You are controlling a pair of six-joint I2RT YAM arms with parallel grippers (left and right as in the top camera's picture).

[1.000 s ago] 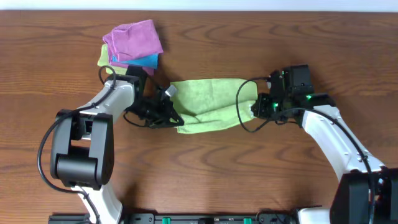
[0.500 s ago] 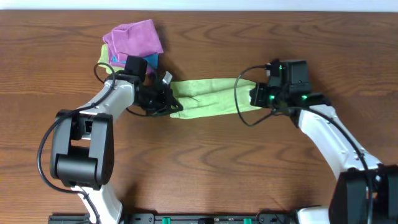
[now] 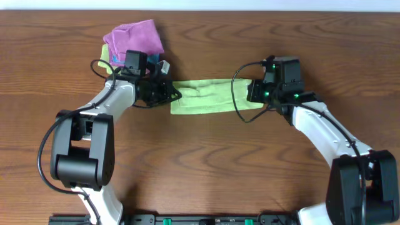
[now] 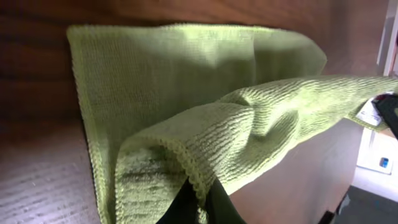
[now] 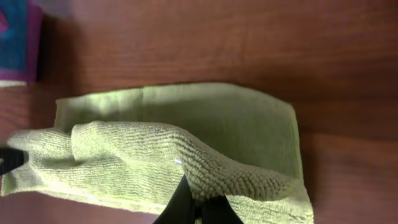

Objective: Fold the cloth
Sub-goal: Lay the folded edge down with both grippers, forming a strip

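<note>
**Arms Carry Fold Across**

The green cloth (image 3: 203,97) lies doubled just right of the stack of folded cloths (image 3: 132,42). The left gripper (image 3: 169,94), beside the stack, and right gripper (image 3: 253,94), farther off, each clamp its raised layer; level, matched lowering should align edges.

left fingers (image 4: 179,209) cut by bottom edge | right fingers (image 5: 176,209) same | cloth (image 3: 203,98) ends hid under left gripper (image 3: 169,94), right gripper (image 3: 252,94)
</note>
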